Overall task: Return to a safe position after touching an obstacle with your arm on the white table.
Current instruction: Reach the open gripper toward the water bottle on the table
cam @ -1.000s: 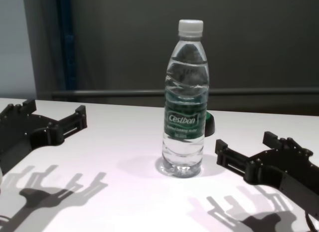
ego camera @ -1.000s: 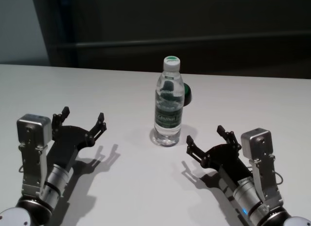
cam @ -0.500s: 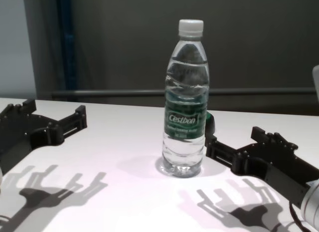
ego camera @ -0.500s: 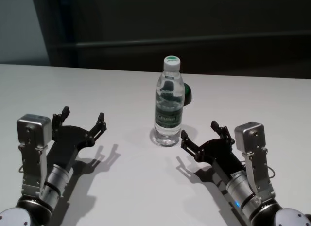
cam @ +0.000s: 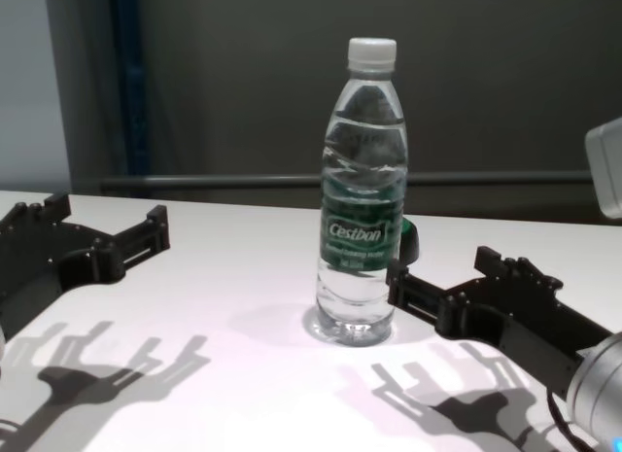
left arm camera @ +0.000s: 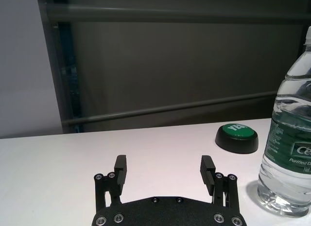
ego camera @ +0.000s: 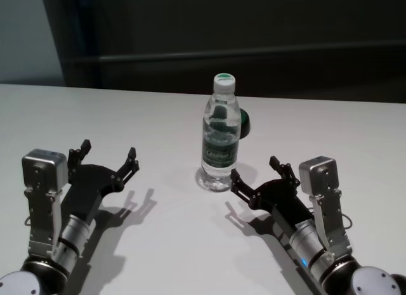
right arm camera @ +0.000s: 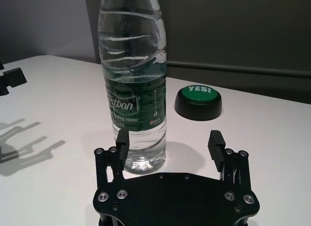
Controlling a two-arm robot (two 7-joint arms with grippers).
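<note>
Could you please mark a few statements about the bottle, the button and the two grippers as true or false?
1. The bottle stands upright on the white table. True.
2. The bottle's cap is off. False: the white cap is on.
3. The right gripper is open, its fingers near the bottle's base. True.
4. The left gripper grips the bottle. False: it is open, well apart from it.
5. The green-topped button lies between the grippers. False: it sits behind the bottle.
</note>
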